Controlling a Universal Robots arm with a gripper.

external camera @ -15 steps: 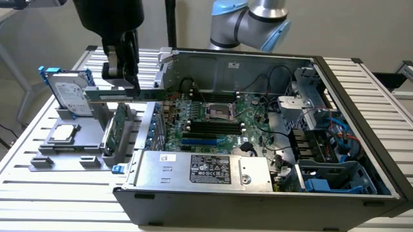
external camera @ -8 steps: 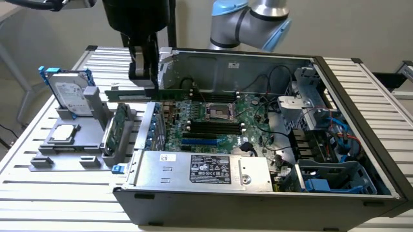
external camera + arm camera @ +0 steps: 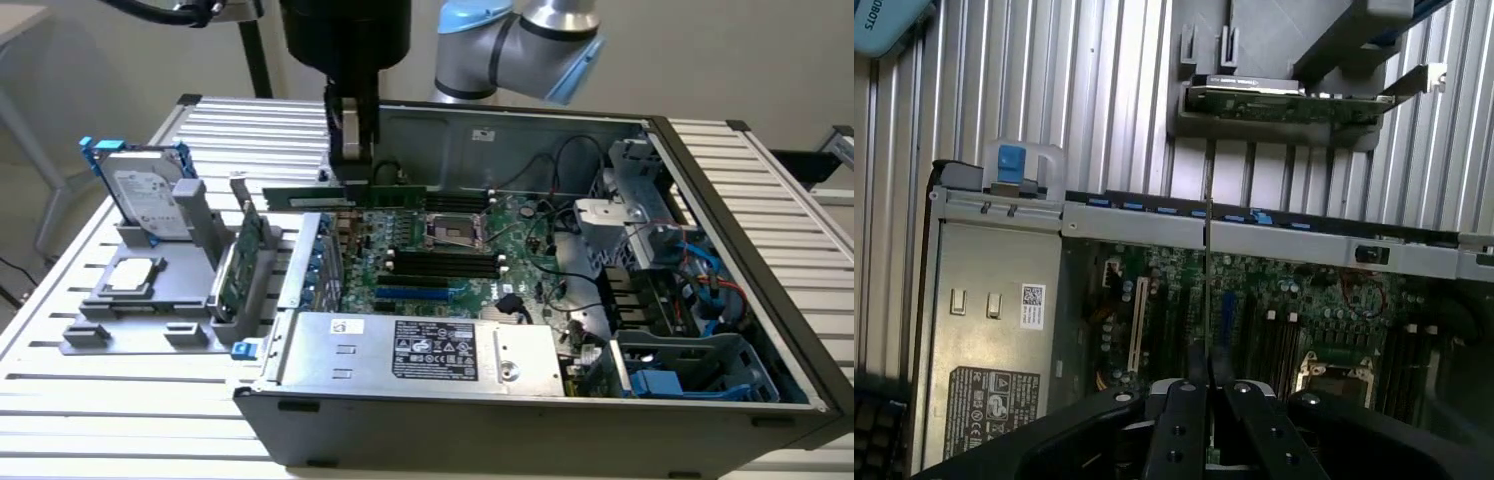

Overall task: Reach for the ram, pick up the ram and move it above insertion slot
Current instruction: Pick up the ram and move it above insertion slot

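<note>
Long, thin green circuit-board stick, the ram [image 3: 344, 196], is clamped between the black gripper's [image 3: 352, 165] 2 fingers, held edge-up above the open grey computer case [image 3: 534, 410]. In the exterior view the stick's long axis runs level, from that view's left to its right, hanging over the case's rear wall beside the green motherboard [image 3: 441, 250]. The black memory slots [image 3: 434, 262] lie lower and nearer the camera, with their long axes looking roughly parallel to the stick.

In the wrist view the ram [image 3: 1208, 260] reads as 1 thin edge-on line running out from between the closed fingers [image 3: 1184, 440], crossing the case rail and motherboard [image 3: 1294, 310].

Arm pose: wrist pointing straight down, black tool body vertical, blue-and-silver elbow joint [image 3: 521, 45] behind it.

Judgement: pick-up is done; the stick is not yet over the slots.
</note>
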